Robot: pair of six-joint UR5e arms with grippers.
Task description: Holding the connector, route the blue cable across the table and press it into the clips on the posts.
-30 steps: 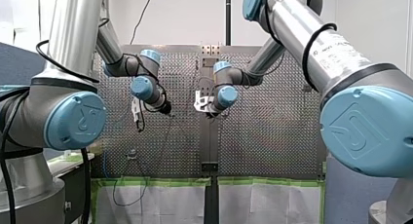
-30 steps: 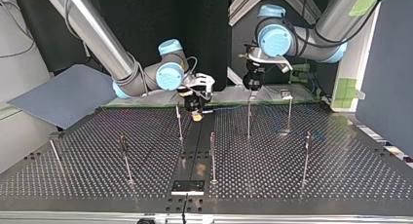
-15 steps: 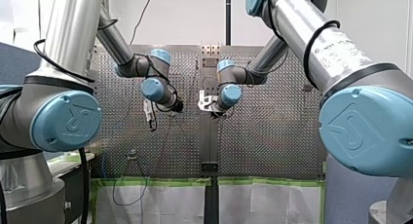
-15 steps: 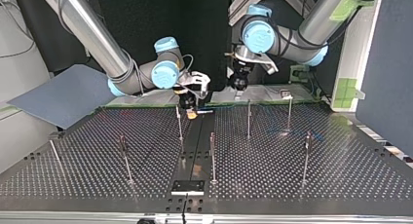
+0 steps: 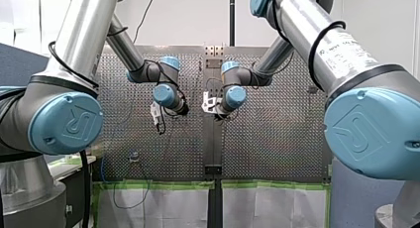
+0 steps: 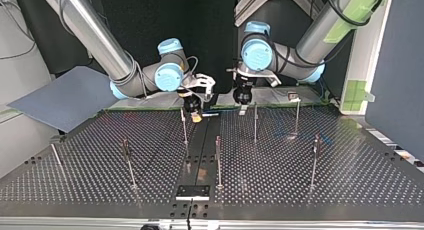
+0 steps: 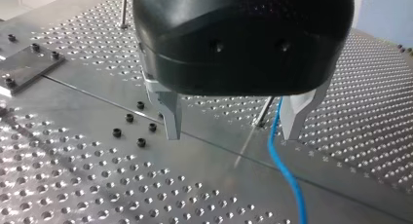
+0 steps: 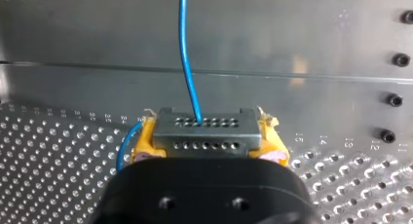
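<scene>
Cable (image 8: pixel 187 53) trailing from the connector (image 8: pixel 207 131), pinched fast between right gripper's (image 8: pixel 208 145) yellow pads (image 8: pixel 144 142) to anchor that end, crossing the table's (image 7: pixel 73 160) middle strip and passing loose between left gripper's (image 7: pixel 231 134) wide-spread, empty fingers (image 7: pixel 171 112), seemingly poised to guide it toward the posts (image 6: pixel 255 122).

Cable (image 8: pixel 187 53): blue. Connector (image 8: pixel 207 131): grey metal with two rows of small dark holes. Right gripper (image 8: pixel 207 136): black housing, yellow pads (image 8: pixel 144 142). Left gripper (image 7: pixel 233 135): black housing, pale metal fingers (image 7: pixel 170 114). Table (image 6: pixel 360 180): silver with a regular grid of holes. Arm joint caps (image 5: pixel 67 123): light blue. Table-edge tape (image 5: pixel 158 185): green.
</scene>
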